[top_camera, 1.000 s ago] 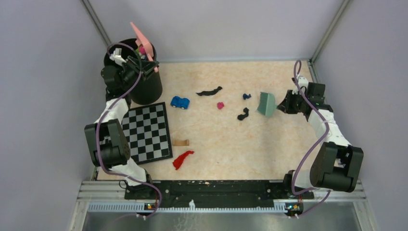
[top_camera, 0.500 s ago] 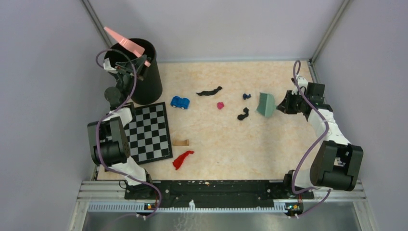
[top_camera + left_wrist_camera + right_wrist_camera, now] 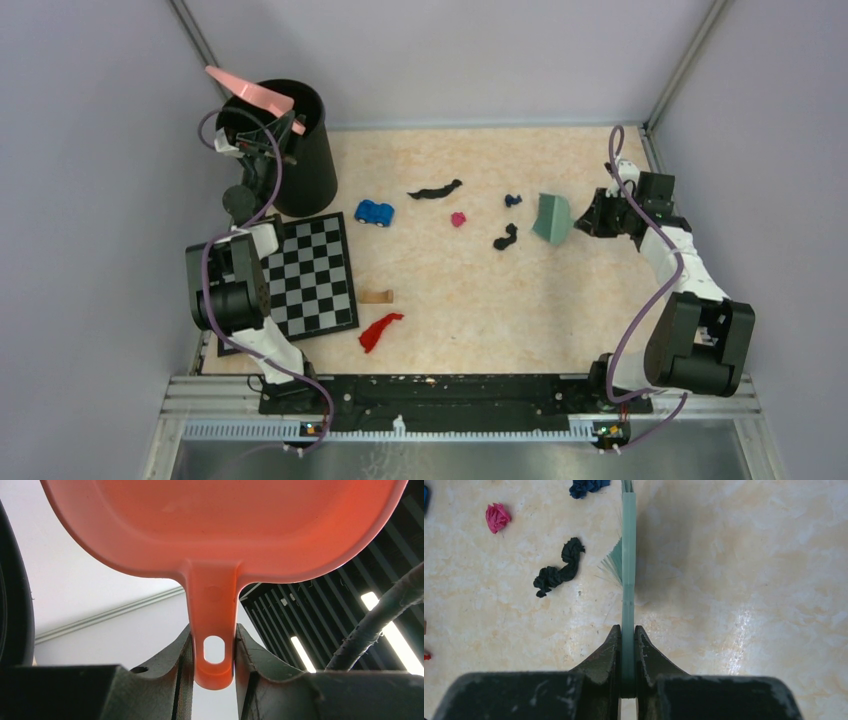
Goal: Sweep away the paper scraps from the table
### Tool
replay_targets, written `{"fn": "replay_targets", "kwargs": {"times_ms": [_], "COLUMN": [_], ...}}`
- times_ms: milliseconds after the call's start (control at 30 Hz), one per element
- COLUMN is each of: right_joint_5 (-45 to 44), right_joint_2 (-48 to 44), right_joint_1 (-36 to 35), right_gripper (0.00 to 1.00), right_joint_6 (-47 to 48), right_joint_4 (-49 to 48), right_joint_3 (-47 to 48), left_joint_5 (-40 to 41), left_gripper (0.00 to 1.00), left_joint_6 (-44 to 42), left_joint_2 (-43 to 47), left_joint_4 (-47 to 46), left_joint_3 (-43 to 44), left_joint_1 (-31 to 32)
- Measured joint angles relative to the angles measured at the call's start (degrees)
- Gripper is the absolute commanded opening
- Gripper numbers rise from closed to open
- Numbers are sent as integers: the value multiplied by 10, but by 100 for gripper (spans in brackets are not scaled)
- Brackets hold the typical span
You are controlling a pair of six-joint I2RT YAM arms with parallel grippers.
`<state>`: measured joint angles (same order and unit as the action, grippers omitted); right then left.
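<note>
Far-left corner's blocked for you: tall black bin [image 3: 305, 165], with the pink dustpan [image 3: 250, 92] up over its rim. Along the left edge lies the chequered board [image 3: 305, 275], and the blue toy car [image 3: 374, 212] is just beside the bin. The green brush [image 3: 552, 217] stands near the right edge, and paper scraps [image 3: 505, 237] dot the middle. You've got open table [image 3: 520, 320] from centre to the near-right corner, plus the far-edge strip.

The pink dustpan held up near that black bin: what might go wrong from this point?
1. The left claw pinches the pink dustpan only at its thin handle end; it might twist or slip into the black bin.
2. The blue toy car lies close to the paper scraps, so the green brush in the right claw could sweep it along.
</note>
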<state>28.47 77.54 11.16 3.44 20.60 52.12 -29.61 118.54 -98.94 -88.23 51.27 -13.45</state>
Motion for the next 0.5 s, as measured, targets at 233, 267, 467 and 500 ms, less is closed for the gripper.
{"fn": "replay_targets", "kwargs": {"times_ms": [233, 267, 467, 500], "right_joint_5": [1, 1, 3, 4], "right_joint_2": [0, 1, 8, 8], "right_joint_1": [0, 0, 0, 0], "right_gripper": [0, 0, 0, 0], "right_joint_6": [0, 0, 0, 0], "right_joint_4": [0, 0, 0, 0], "right_joint_3": [0, 0, 0, 0], "left_joint_5": [6, 9, 31, 30], "left_gripper": [0, 0, 0, 0], "left_joint_6": [3, 3, 8, 9], "left_joint_2": [2, 6, 17, 17], "left_joint_4": [1, 3, 5, 6], "left_joint_3": [0, -3, -12, -12], "left_joint_1": [4, 4, 5, 5]}}
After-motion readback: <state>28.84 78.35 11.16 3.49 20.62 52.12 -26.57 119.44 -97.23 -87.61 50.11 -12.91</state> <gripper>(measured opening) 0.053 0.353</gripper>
